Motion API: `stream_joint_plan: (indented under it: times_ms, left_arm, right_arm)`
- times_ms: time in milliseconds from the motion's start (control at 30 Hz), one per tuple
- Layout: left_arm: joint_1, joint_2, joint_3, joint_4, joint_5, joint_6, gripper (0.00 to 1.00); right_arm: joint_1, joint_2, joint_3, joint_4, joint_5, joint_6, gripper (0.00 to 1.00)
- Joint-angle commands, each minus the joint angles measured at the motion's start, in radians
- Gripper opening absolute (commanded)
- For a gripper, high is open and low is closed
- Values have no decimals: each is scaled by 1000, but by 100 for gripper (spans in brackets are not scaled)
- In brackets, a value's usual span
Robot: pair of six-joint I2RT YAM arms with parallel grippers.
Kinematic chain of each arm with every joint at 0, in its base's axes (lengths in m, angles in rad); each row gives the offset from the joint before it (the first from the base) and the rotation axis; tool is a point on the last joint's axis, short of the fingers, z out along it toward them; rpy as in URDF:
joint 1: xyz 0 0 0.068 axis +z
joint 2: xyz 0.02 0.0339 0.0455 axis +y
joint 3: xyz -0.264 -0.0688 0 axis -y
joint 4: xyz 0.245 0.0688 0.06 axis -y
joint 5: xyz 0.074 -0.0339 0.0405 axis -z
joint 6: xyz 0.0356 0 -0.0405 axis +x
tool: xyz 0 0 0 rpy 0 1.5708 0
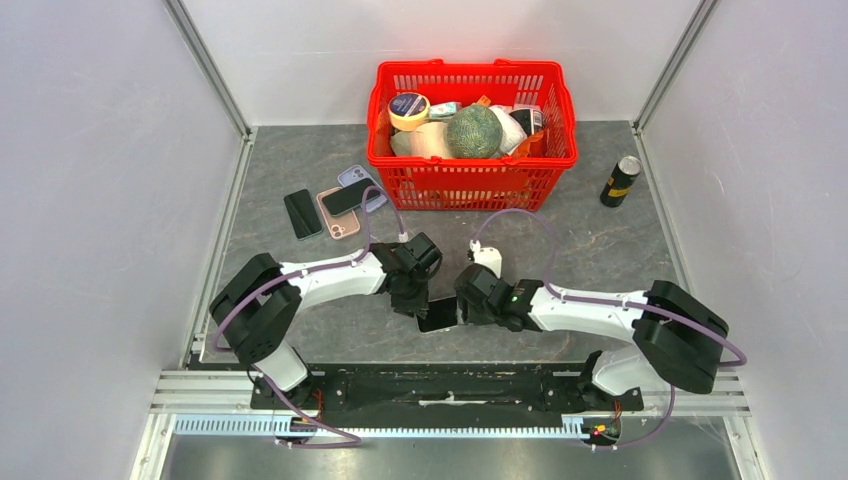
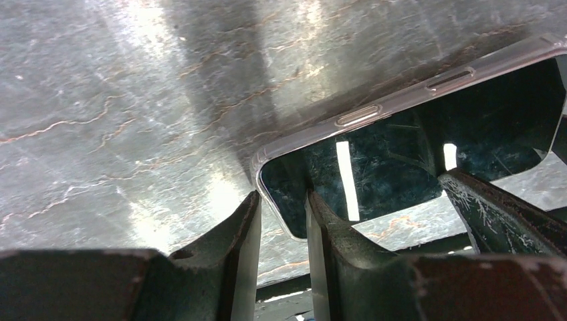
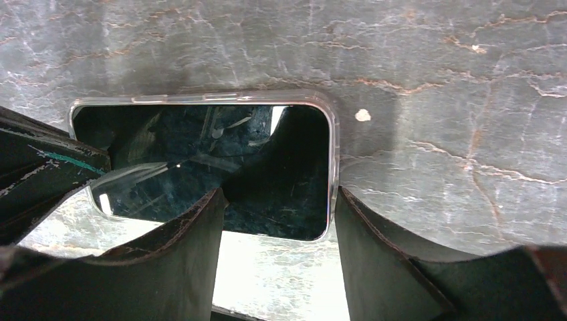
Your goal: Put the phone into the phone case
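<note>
Phone [image 3: 200, 154]: dark-screened handset, flat on the grey stone-patterned surface [image 3: 455, 100]. In the top view it sits at lower centre, between the two arms. A clear phone case [image 3: 332, 160] rims it on every edge you can see. Whether each corner is fully snapped home does not show.

Left gripper [image 2: 282, 214]: fingers part-way apart, astride one corner of the cased phone. One finger is over the glass and one just off the rim. Bare surface shows in the gap, so it clamps nothing.

Right gripper [image 3: 277, 207]: fingers wide apart over the opposite short end. One is just beside the case rim, the other above the screen. Nothing is held.

Hazards, as judged:
- Unseated corner: if you back off while a lip is riding on the phone's edge, the phone may pop out when lifted.
- Skating: the phone lies free on a smooth surface. An off-centre press at one end could tip it or push it into the other gripper.
- Collision: both grippers crowd one small item. You could knock fingers together by swinging or closing either one carelessly.
- Scratching: a finger dragged sideways across the glass could mark it.
- Bystanders: the spare phones [image 1: 330, 210] at upper left, red shopping basket [image 1: 470, 192] at top centre and can [image 1: 620, 180] at upper right stand well apart, so trouble is unlikely.
</note>
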Motion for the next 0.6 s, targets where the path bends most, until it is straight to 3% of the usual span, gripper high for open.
stream_joint_plan:
  times_ms: [0, 233, 567]
  left_arm:
    - [-12, 70, 4, 58, -97, 34, 35]
    - [-12, 63, -6, 50, -108, 34, 35]
    - [-11, 72, 23, 36, -110, 42, 35]
  right_arm:
    - [108, 140, -32, 63, -212, 30, 62]
    - [61, 71, -72, 45, -229, -10, 75]
    - [21, 36, -89, 35, -336, -90, 76]
